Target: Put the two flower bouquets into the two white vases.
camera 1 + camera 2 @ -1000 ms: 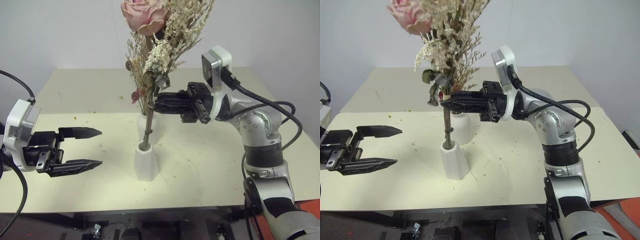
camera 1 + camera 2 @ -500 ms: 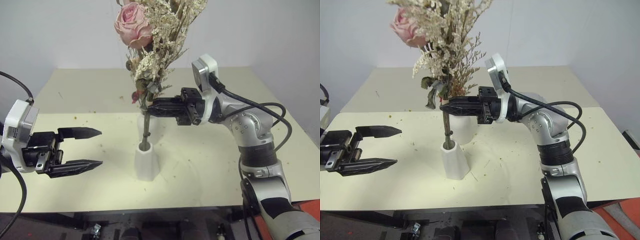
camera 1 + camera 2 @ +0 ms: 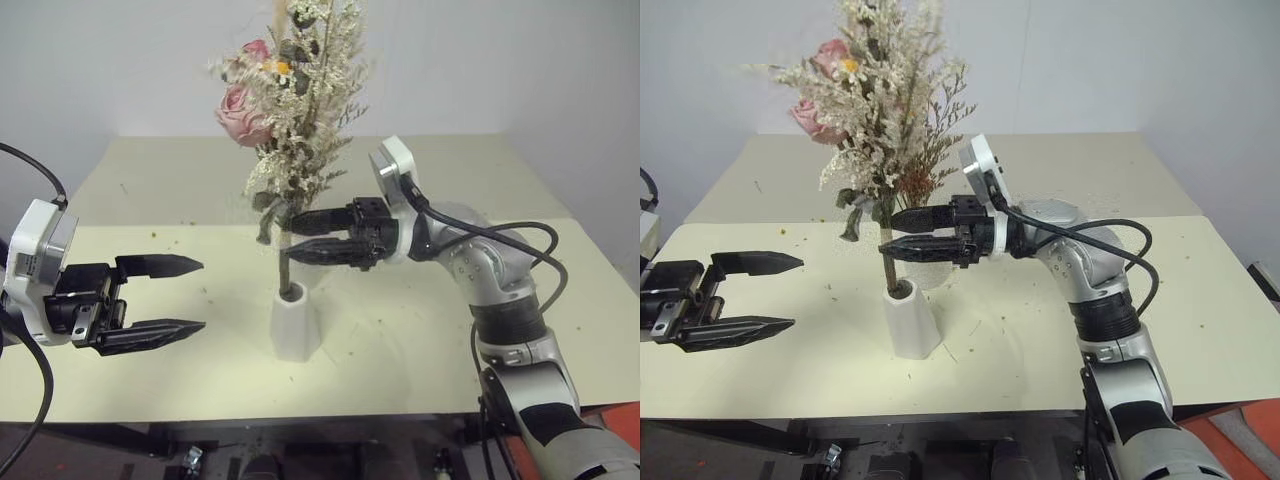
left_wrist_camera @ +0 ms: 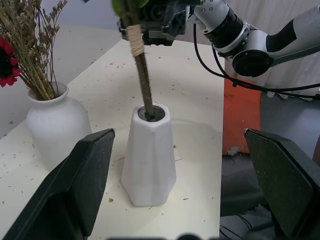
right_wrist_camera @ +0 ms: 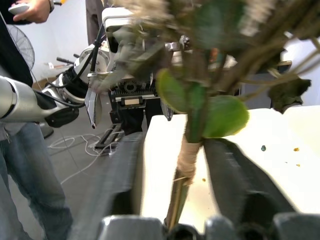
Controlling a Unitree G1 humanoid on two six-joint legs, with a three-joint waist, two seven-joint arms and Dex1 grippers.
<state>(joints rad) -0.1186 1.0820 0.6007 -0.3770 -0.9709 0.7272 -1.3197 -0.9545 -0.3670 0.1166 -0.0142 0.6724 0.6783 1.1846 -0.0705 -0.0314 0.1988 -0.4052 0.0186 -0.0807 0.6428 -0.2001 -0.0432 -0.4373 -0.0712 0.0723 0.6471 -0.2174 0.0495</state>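
Table (image 3: 150, 200), round vase (image 4: 55, 122) behind bouquet (image 3: 290, 120)

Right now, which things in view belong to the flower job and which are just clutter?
Job:
- rose bouquet, stem in the cone vase
- dry sprig bouquet in the round vase
- right pincer, open around the stem

Clutter:
- plant crumbs on the table
- idle left pincer

White cone vase (image 4: 149, 162), white round vase (image 4: 56, 125). Cream-white blossoms, green leaves, pink roses on the bouquet (image 3: 290, 120), brown stem (image 4: 143, 82). Tan dry sprigs (image 4: 30, 45) with red bloom. Pale cream counter (image 3: 420, 330). Black left gripper (image 3: 180, 295).
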